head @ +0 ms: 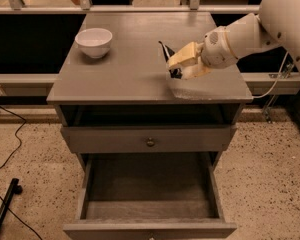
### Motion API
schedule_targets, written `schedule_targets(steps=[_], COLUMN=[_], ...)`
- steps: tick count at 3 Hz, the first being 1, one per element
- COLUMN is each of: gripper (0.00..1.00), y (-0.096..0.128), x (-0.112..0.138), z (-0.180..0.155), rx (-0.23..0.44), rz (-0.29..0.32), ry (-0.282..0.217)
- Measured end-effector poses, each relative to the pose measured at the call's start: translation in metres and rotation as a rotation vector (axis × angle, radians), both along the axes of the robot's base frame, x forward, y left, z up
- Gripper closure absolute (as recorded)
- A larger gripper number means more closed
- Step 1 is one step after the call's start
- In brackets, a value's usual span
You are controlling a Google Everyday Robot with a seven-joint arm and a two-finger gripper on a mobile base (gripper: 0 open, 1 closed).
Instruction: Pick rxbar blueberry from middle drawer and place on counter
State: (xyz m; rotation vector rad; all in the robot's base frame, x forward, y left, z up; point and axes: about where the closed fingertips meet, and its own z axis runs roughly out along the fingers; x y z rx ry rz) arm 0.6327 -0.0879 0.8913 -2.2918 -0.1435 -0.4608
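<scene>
The rxbar blueberry (166, 53), a thin black wrapped bar, is on edge at my gripper (177, 67) just above the right middle of the counter (125, 69). The cream fingers (186, 57) are opening at the bar, whose upper end sticks out to the left. The white arm reaches in from the upper right. The middle drawer (149, 185) below is pulled wide open, and its grey plank floor is bare.
A white bowl (94, 41) stands on the counter's back left. The upper drawer with the brass knob (150, 142) is shut. A railing and a dark ledge run behind the cabinet. Cables lie on the speckled floor at the left.
</scene>
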Motion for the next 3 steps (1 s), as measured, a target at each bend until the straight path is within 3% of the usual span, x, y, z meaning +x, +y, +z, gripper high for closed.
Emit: schedule_targets(steps=[1, 3], gripper=[0.04, 0.0], y=[0.0025, 0.0038], x=[0.0002, 0.0003], z=[-0.0013, -0.002], rx=[0.0, 0.001], rz=[0.004, 0.006], ry=[0.002, 0.003])
